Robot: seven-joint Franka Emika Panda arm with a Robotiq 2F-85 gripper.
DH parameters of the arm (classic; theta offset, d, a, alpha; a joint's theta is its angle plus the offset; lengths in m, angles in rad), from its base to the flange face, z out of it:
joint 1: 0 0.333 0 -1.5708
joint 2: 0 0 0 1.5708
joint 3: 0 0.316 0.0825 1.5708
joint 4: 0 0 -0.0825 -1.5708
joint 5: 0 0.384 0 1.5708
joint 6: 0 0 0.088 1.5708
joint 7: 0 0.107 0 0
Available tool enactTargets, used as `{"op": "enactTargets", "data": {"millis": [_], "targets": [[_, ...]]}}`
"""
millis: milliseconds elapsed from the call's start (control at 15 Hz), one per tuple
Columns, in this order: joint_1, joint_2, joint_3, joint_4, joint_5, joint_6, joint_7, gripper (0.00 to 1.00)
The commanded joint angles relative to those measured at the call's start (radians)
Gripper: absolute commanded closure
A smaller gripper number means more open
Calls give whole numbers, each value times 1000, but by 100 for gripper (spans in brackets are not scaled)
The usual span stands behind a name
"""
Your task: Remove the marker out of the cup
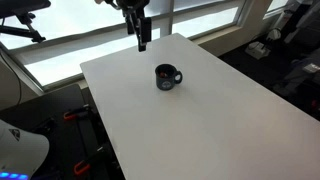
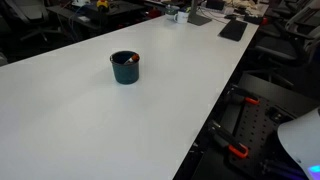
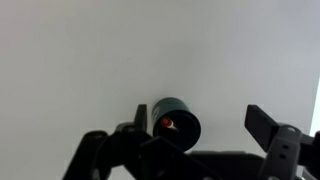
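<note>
The cup (image 1: 167,77) is a small dark glossy mug with a loop handle, standing upright on the white table in both exterior views (image 2: 125,68). The marker (image 2: 127,59) stands inside it, its reddish-orange end showing at the mouth; in the wrist view the orange tip (image 3: 168,124) shows inside the cup (image 3: 176,118). My gripper (image 1: 142,40) hangs high above the table's far edge, well apart from the cup. In the wrist view its fingers (image 3: 200,122) are spread wide and empty, with the cup far below near the left finger.
The white table (image 1: 200,120) fills most of the scene. Beyond one edge are a window and railing. At the far end in an exterior view lie a dark flat pad (image 2: 233,30) and small items (image 2: 180,14). Black equipment with orange parts (image 2: 240,150) stands beside the table.
</note>
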Motion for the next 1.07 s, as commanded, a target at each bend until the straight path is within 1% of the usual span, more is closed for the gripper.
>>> {"op": "enactTargets", "data": {"millis": [0,267,400,533,733,867,933,1000], "targets": [[0,0,0,1,0,-2,0,0],[7,83,-17,104,5,-107,-94,0],[4,152,-29,190,10,-190,-168,0],[-6,227,-37,281,8,-263,-214,0],[-21,342,-38,407,-27,-328,-280,0],[-30,414,-31,480,-49,-348,-304,0],[-32,337,-27,384,-29,-293,-278,0],[-35,364,-26,407,-32,-295,-280,0]]}}
